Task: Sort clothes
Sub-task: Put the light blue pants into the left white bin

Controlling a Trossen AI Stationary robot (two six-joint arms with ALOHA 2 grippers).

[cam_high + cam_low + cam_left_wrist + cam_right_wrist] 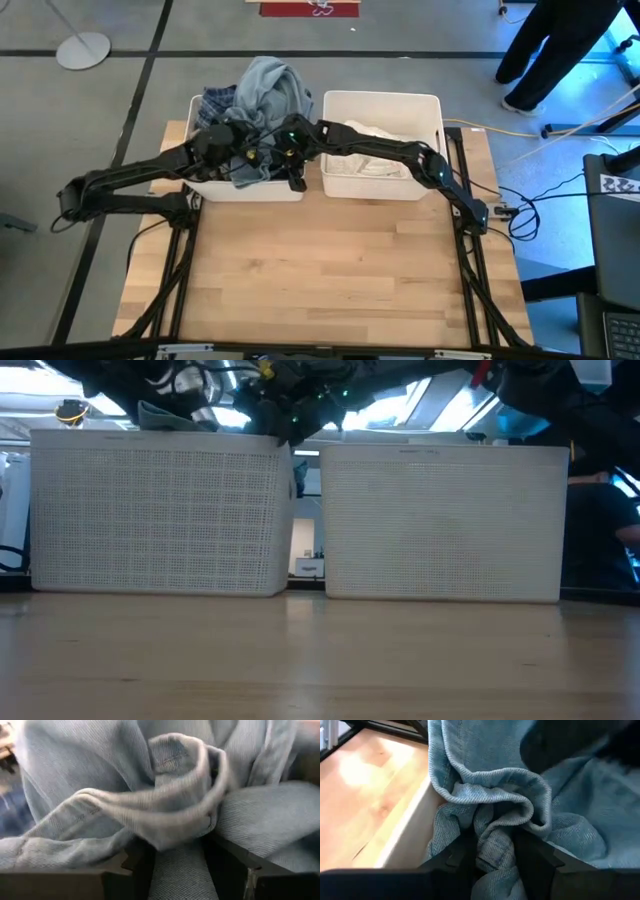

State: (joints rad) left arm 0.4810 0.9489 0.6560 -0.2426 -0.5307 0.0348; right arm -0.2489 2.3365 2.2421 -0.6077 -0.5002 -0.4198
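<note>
**High view: two claws meet on denim over the left bin**

High view, left to right: the left arm reaches in from the worktop's [330, 280] left edge, its left claw [243, 160] down among the clothes in the left bin [205, 190]. A blue plaid garment [215, 103] lies at that bin's far left corner. Beside it the light blue denim garment [272, 90] is heaped, its long axis running from the bin's near side to its far rim, over which it spills away from the arms. The right arm crosses from the right side of the worktop, over the right bin [425, 105], which holds a white garment [365, 135]; its right claw [292, 165] sits at the left bin's near right corner, close to the left claw.

In the left wrist view the left claw [177, 870] is clenched on a fold of the denim, cloth running between its fingers [135, 865]. In the right wrist view the right claw [492, 865] likewise grips a bunched rope of denim just inside the bin wall.

A person [545, 50] stands on the floor beyond the worktop's far right corner.
</note>
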